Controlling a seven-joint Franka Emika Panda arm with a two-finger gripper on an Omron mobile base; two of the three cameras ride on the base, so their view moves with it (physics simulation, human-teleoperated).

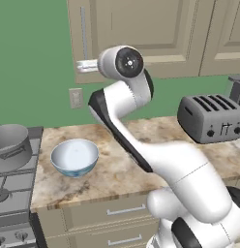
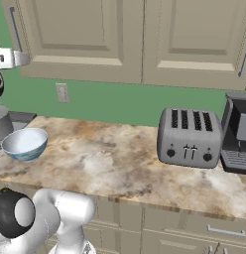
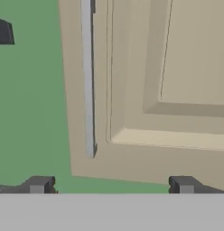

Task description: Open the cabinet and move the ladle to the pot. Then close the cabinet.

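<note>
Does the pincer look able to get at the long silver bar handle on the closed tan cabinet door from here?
Probably yes. The open pincer faces the tan raised-panel cabinet door, with the long silver bar handle ahead between its fingertips, toward one side. Nothing stands between them.

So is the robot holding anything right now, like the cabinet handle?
No, nothing is held. The gripper has its jaws wide open with nothing between them, facing the closed cabinet just below its silver handle.

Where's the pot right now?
The pot sits on the stove at the left edge of the left base view, just left of the bowl on the counter.
</note>
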